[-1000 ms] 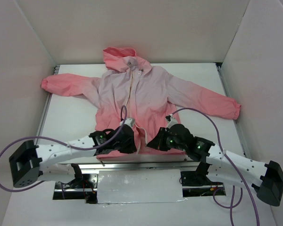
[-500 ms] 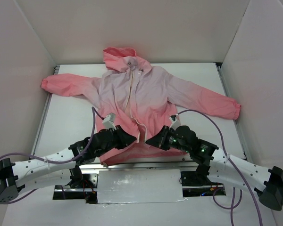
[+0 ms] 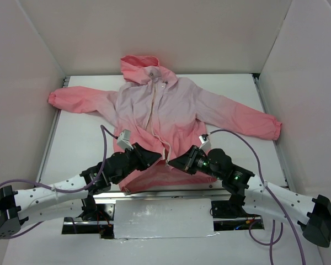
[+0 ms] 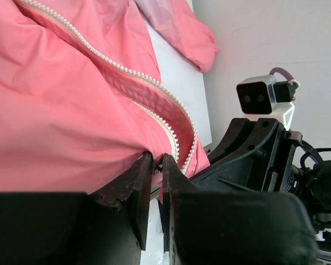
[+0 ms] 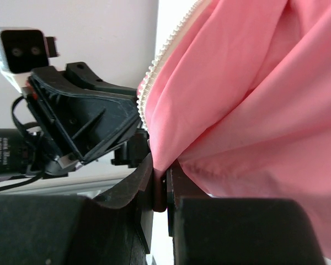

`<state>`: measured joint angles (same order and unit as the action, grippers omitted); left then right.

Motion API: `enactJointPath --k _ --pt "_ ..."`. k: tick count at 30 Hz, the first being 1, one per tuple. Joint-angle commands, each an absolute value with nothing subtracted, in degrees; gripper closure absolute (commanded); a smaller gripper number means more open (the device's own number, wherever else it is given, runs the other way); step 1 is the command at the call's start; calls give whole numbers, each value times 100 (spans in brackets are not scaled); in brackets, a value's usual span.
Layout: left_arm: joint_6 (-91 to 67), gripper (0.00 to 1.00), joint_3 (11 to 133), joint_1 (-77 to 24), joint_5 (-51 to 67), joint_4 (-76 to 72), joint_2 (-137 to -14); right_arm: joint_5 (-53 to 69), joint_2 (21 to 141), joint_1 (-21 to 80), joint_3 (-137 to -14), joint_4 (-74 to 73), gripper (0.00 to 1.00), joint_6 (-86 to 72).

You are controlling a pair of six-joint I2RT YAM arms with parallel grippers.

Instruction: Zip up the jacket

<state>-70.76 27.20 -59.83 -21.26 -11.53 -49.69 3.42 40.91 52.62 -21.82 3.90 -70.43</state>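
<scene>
Jacket [image 3: 176, 107] lay front-up and flat on the tabletop [image 3: 83, 141], hood [image 3: 139, 65] at the far end, hem at the near edge. Thin fabric, pale lilac-pink across the chest, coral-pink at hood, cuffs and hem. Both sleeves spread wide: one [image 3: 77, 100] out to the robot's left, the other [image 3: 248, 120] angled to its right. Cream-white zipper [image 3: 154, 110] ran down the centre; near the hem its two tooth rows [image 4: 127, 74] stood apart, unjoined. Hem was lifted and bunched there, each front edge pinched by an end effector, left [image 3: 152, 158] and right [image 3: 175, 162], close together.
</scene>
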Motion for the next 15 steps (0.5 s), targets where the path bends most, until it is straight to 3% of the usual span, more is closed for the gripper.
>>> enactJointPath --k 1,15 --pt "-7102 100 2812 -6021 -2268 -1793 -4983 351 4148 5247 -2127 1308 100 -7093" --pt "-7137 100 2698 -6021 -2276 -1750 -4764 544 4008 5221 -1592 2248 100 -6979"
